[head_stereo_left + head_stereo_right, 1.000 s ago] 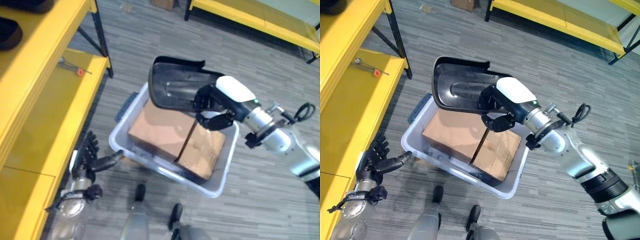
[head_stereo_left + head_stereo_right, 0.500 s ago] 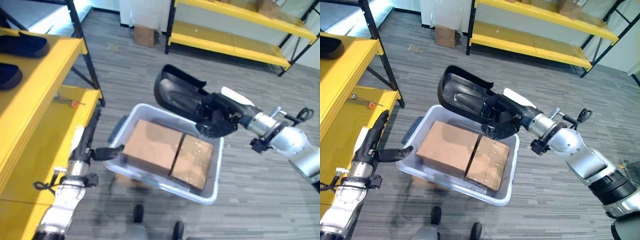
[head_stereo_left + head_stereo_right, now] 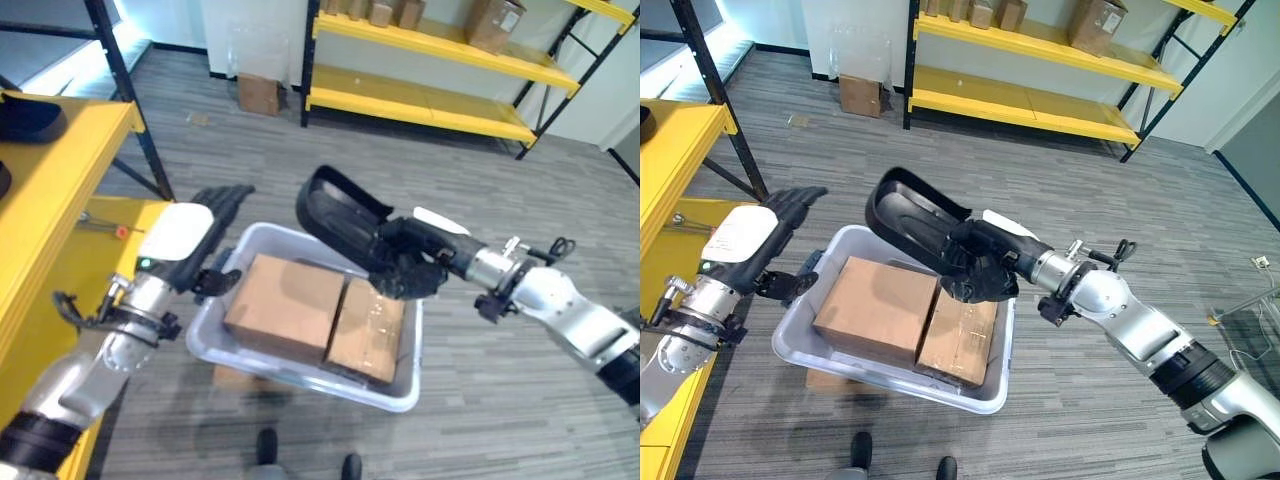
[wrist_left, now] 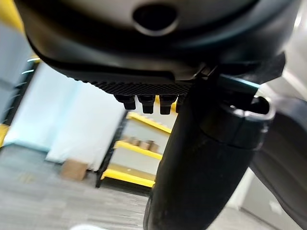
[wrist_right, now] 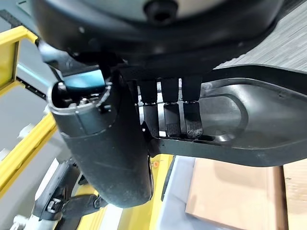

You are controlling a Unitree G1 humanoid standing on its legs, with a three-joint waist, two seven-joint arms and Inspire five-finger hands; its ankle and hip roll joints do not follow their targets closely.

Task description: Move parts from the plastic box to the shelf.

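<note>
R hand (image 3: 975, 270) fingers clamped on black moulded plastic part (image 3: 908, 215), lifted clear of grey plastic box (image 3: 790, 350) for shelf transfer; L hand (image 3: 195, 235) fingers straight, empty.

I can read no text, label, number or sign anywhere in my feeds. The two brown cartons (image 3: 902, 318) in the plastic box (image 3: 800, 358) show plain faces to me, and any print on the boxes on the far yellow shelf (image 3: 1040, 40) is too small for me to make out.
</note>
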